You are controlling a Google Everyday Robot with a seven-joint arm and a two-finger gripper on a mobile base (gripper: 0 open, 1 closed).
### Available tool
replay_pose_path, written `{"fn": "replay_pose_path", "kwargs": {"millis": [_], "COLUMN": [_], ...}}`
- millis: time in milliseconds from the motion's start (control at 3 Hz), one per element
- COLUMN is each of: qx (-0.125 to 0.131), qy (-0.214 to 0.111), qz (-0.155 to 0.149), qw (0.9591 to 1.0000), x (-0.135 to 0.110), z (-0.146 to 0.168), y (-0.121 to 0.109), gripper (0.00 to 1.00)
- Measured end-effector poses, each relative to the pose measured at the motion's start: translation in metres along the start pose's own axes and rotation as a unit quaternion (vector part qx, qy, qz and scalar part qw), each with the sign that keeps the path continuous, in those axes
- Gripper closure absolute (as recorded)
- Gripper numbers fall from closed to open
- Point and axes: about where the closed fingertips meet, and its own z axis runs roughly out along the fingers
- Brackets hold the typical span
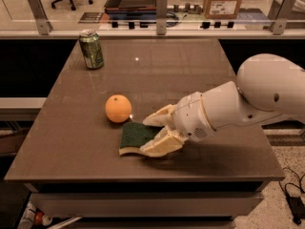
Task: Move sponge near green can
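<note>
Sponge in the jaws, can across the table: we found the gripper (150, 135) low over the near part of the brown table (157, 75). Its two pale jaws were set on either side of the green-topped sponge (129, 134) and pinched the end nearest the wrist. The rest of the sponge stuck out past the jaw tips, its yellow foam edge curling up against the near jaw. The white arm (257, 97) reached in behind the jaws from the side.

An orange (118, 108) sat just beyond the tip of the far jaw, close to the sponge's far corner, though we could not tell whether the two touched. The green can (91, 50) stood upright well apart from the jaws, ahead of them and off to their far side, near the table's back corner.

We judged the grip made but the carry not yet begun, and we saw three hazards. The orange lay roughly between the jaws and the can, so a low, straight sweep could have knocked it rolling towards the table's edge. The sponge was soft and held by one end only, so it could have sagged, dragged on the table and worked loose. The can looked light, so a late stop or a broad jaw brushing it could have tipped it over.
</note>
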Motion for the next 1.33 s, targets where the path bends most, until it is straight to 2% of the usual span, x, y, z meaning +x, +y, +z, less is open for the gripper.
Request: {"fn": "replay_pose_path", "kwargs": {"millis": [333,667,1000,1333], "qx": [0.000,-0.006,0.005,0.034], "qy": [0.000,0.022,0.050,0.066], "qz": [0.000,0.012,0.023,0.034], "qw": [1.0000,0.9997,0.9985,0.9967], "x": [0.000,-0.009,-0.031,-0.052], "z": [0.000,-0.013,-0.045,-0.074], "y": [0.000,0.008,0.011,-0.007], "gripper": [1.00,1.00,1.00,1.00]}}
